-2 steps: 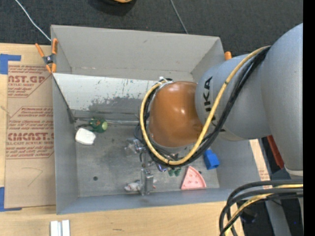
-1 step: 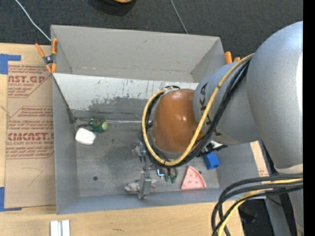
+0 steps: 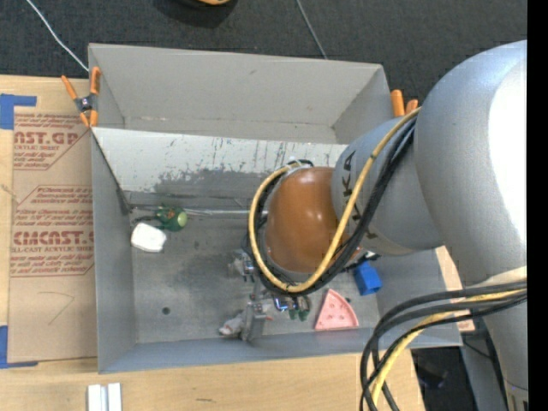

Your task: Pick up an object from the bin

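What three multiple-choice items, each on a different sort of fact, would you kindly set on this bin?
1. Where in the bin does the white lump lie?
A. in the view's left part, beside a small green thing
B. in the right corner
C. against the bottom wall

2. What colour is the small block beside the arm?
A. red
B. blue
C. yellow

3. How is the pink wedge placed?
A. flat on the floor
B. leaning upright on a wall
C. stacked on the white lump

Answers:
1 A, it sits near the left wall next to the small green thing.
2 B, its visible faces are blue.
3 A, its triangular face is up, on the floor to the right of the pincer.
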You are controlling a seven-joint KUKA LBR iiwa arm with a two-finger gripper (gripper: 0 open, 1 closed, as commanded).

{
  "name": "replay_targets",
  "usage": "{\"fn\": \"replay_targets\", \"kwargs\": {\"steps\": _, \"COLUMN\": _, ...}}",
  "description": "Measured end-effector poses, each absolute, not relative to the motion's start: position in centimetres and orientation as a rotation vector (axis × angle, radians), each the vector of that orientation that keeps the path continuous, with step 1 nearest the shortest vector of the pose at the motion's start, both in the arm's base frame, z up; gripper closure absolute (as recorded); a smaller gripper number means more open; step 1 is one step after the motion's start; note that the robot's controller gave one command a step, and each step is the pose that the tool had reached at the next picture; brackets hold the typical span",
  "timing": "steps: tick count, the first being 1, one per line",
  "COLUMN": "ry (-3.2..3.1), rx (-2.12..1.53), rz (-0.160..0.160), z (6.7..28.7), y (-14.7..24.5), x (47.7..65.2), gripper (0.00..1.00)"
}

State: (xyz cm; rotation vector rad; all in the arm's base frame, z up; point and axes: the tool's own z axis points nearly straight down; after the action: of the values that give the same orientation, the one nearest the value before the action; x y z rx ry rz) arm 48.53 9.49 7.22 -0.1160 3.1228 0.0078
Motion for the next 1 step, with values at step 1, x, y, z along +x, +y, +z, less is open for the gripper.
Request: {"fn": "replay_targets", "kwargs": {"steps": 1, "ry": 3.145, "rx": 0.069, "rz": 0.004, "z": 6.97, "y": 9.80, "x": 47.93, "gripper": 1.00}}
